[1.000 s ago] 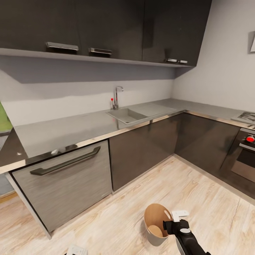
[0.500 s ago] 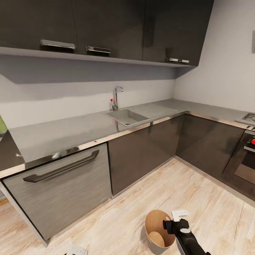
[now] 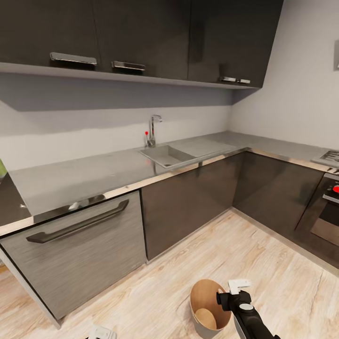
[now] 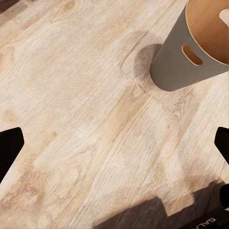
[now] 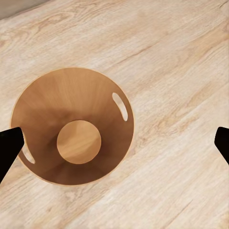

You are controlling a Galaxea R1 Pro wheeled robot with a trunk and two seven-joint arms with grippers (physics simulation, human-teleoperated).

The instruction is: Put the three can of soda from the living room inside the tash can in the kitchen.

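The trash can [image 3: 207,301] stands on the wood floor of a kitchen, pale grey outside and copper-brown inside. My right gripper [image 3: 234,295] hovers just above its right rim. In the right wrist view I look straight down into the trash can [image 5: 71,124], whose bare brown bottom shows with nothing in it; the right gripper [image 5: 114,148] is open and holds nothing. My left gripper [image 4: 114,148] is open too, over bare floor, with the trash can [image 4: 176,67] off to one side. The soda cans are out of view.
An L-shaped grey counter [image 3: 94,174] with a sink [image 3: 165,154] and faucet [image 3: 153,128] runs along the walls. A dishwasher front [image 3: 80,249] and dark cabinets [image 3: 188,202] stand below it, an oven [image 3: 329,212] at the right. Wood floor [image 3: 263,263] lies open around the bin.
The camera has moved, so the whole kitchen has shifted slightly left in the view. The trash can sits a little lower and further left relative to my right gripper.
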